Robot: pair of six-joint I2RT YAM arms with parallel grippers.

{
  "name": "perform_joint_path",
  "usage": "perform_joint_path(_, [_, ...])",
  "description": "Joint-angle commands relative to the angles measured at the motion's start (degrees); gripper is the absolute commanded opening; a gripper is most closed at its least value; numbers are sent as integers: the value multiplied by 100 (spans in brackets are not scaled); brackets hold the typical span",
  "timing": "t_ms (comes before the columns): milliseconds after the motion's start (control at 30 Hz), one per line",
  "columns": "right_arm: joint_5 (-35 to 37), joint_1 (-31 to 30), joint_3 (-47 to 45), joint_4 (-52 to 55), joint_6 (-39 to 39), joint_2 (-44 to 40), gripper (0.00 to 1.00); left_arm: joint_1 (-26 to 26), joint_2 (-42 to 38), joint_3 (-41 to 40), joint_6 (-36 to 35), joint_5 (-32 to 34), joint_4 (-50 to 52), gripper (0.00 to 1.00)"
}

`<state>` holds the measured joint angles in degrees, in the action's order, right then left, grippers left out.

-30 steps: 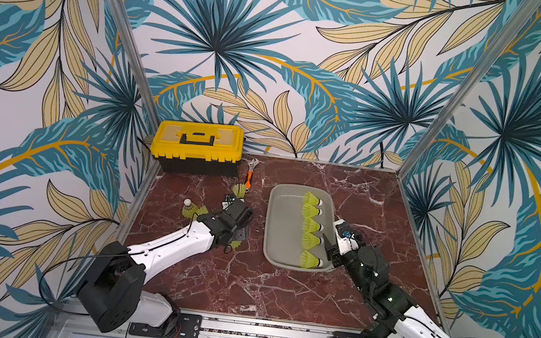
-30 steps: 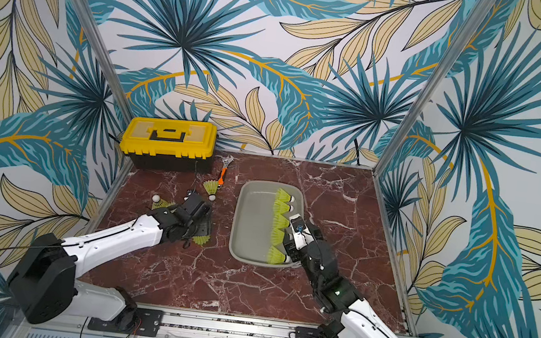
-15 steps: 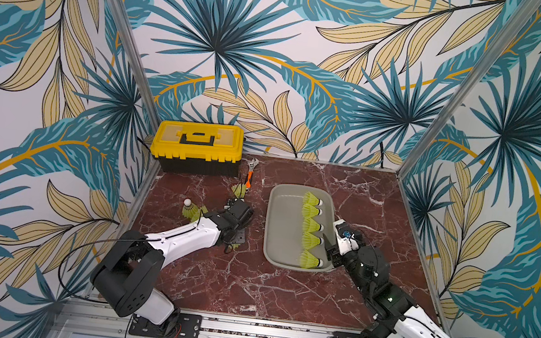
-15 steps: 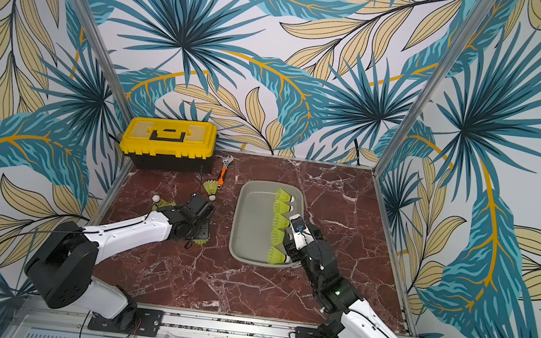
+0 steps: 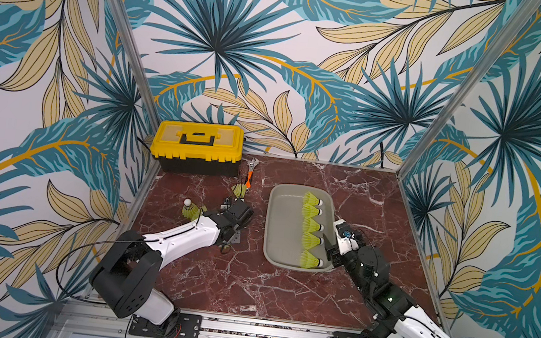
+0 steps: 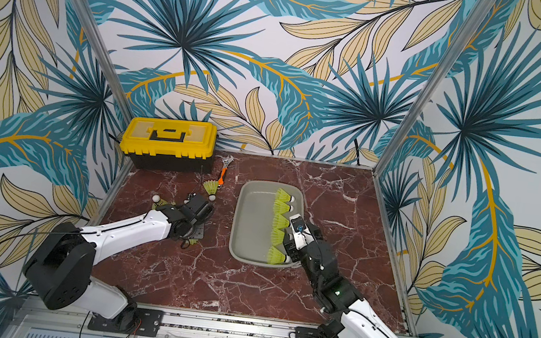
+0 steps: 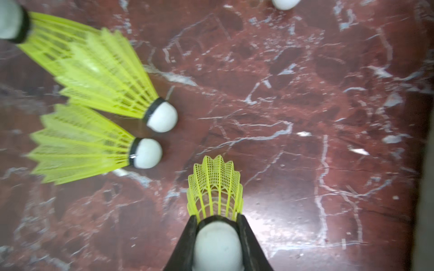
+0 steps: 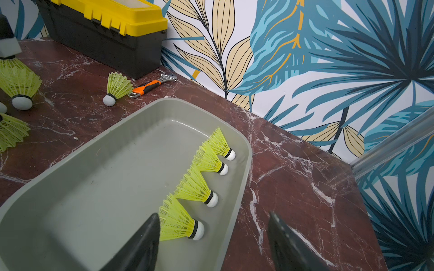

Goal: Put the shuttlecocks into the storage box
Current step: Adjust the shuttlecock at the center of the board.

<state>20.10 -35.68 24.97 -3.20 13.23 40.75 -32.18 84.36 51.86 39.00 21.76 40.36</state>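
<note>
Left side of table: loose shuttlecocks (image 7: pixel 94 70) lie flat. Only the left wrist view shows the left gripper (image 7: pixel 217 218) pinched on the held shuttlecock (image 7: pixel 215 185) at its white tip. The storage box (image 5: pixel 281 227) sits centre-right with a row of shuttlecocks (image 5: pixel 309 224): five in top views, four in the right wrist view. The right gripper (image 8: pixel 213 214) is spread wide and empty, straddling the box's right rim.

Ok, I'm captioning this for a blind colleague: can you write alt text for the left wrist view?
Close-up: the left gripper pinches the white tip of a neon yellow-green shuttlecock, its skirt pointing away from the camera. Two more shuttlecocks lie on their sides nearby on the red marble table.
</note>
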Motion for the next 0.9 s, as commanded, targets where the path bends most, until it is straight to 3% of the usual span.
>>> perform_joint_path(0, [-50, -15, -71, -220, -101, 83, 72, 28, -145, 308, -7, 502, 579, 18])
perform_joint_path(233, [-94, -11, -54, -313, -137, 214, 72, 28, 120, 551, -175, 827, 929, 18])
perform_joint_path(600, [-50, -15, -77, -269, -119, 164, 72, -146, 1006, 1133, -710, 569, 862, 19])
perform_joint_path(867, [-10, -10, -106, -217, -115, 89, 72, -510, 1575, 1560, -936, 481, 825, 29])
